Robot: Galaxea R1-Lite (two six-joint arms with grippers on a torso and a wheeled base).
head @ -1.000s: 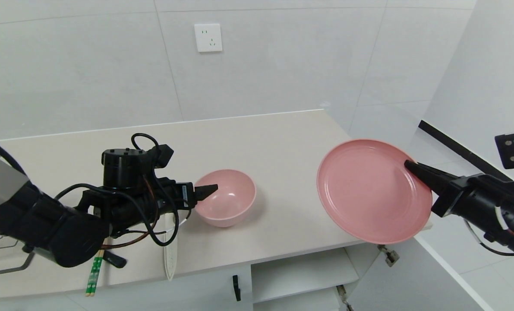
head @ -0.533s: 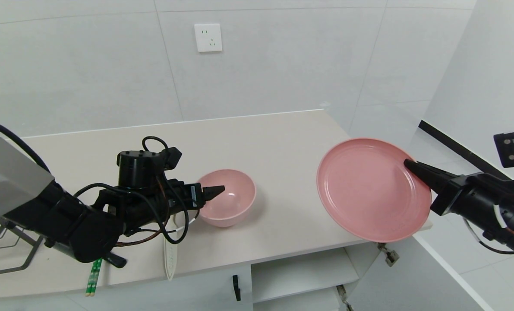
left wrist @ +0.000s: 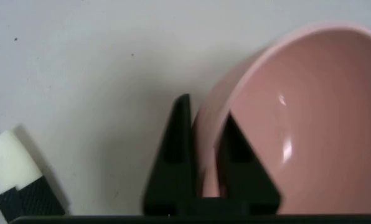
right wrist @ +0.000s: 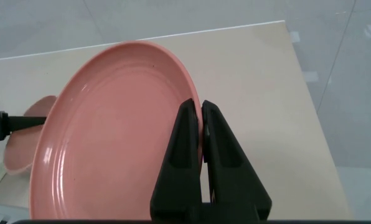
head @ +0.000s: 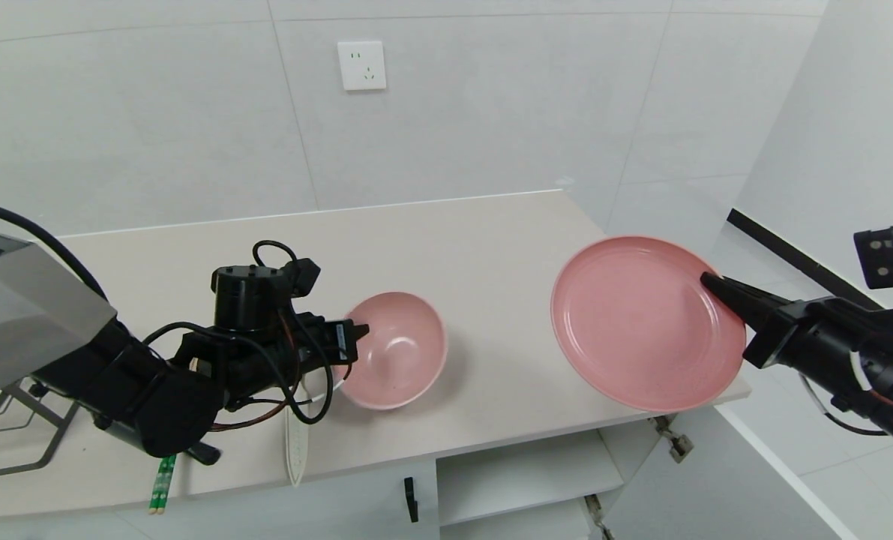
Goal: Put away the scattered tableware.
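Since a second ago, the left claw (head: 358, 335) has been pushed forward onto the pink bowl (head: 401, 352). The bowl, sitting level then, is now being tilted, while the pink plate (head: 641, 322) has been shifted only slightly.

Nearest, under the counter (head: 483, 247), an open cabinet shelf (head: 525, 472) is being exposed. At the counter's front edge, a pair of green-ended chopsticks (head: 161, 486) and a long white utensil (head: 296, 446) are being left lying, the utensil reaching up just beside the bowl.

Behind them, the bowl's left rim is being pinched by the left claw, one finger inside the wall and one outside. Whether the bowl's base is touching the counter cannot be told.

To the right, well apart from the bowl, the plate is being held tilted over the counter's right end. Its rim is being clamped by the closed right claw (head: 710, 286).

Farthest back, a white socket (head: 361, 65) is being carried by the tiled wall.
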